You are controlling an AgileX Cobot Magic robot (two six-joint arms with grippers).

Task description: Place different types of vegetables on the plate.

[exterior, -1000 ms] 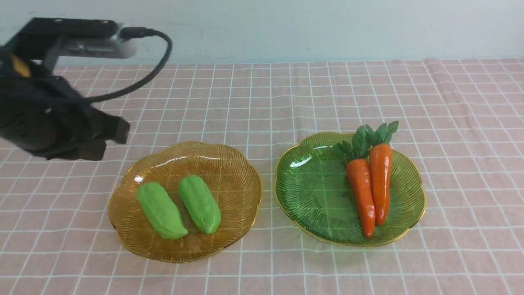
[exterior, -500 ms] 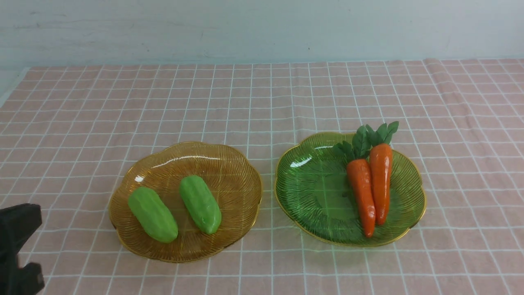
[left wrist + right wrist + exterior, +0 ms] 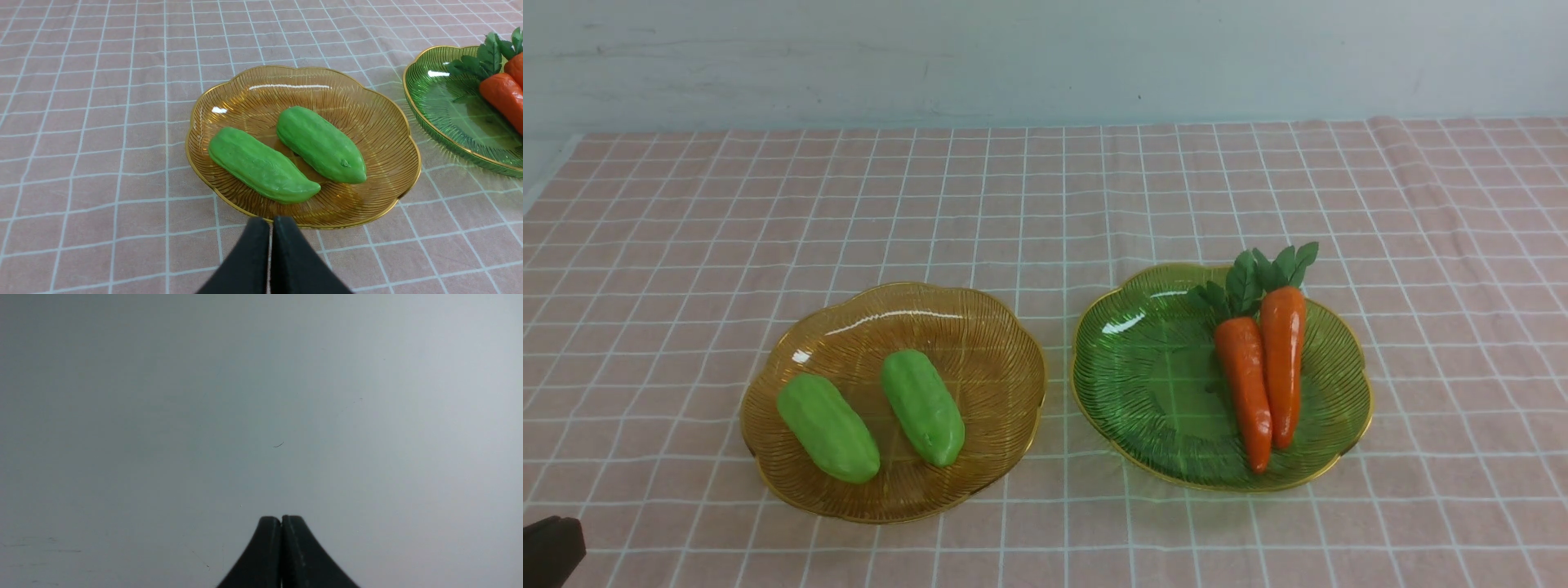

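Note:
Two light-green gourds lie side by side in the amber plate (image 3: 980,318): the left gourd (image 3: 827,428) and the right gourd (image 3: 922,407). Both show in the left wrist view too, left gourd (image 3: 261,165) and right gourd (image 3: 320,143). Two orange carrots (image 3: 1245,388) (image 3: 1282,359) with leafy tops lie in the green plate (image 3: 1143,367). My left gripper (image 3: 271,222) is shut and empty, high above the table, well to the left of the amber plate; only a corner of it (image 3: 551,551) shows in the front view. My right gripper (image 3: 281,519) is shut and empty, facing a plain grey surface.
A pink checked tablecloth (image 3: 1045,188) covers the table, with a light wall behind. The cloth's left edge shows at the far left (image 3: 547,175). The green plate's rim (image 3: 412,102) shows in the left wrist view.
My left arm has withdrawn from above the amber plate down to the lower left corner of the front view. The left gourd has shifted slightly left and nearer.

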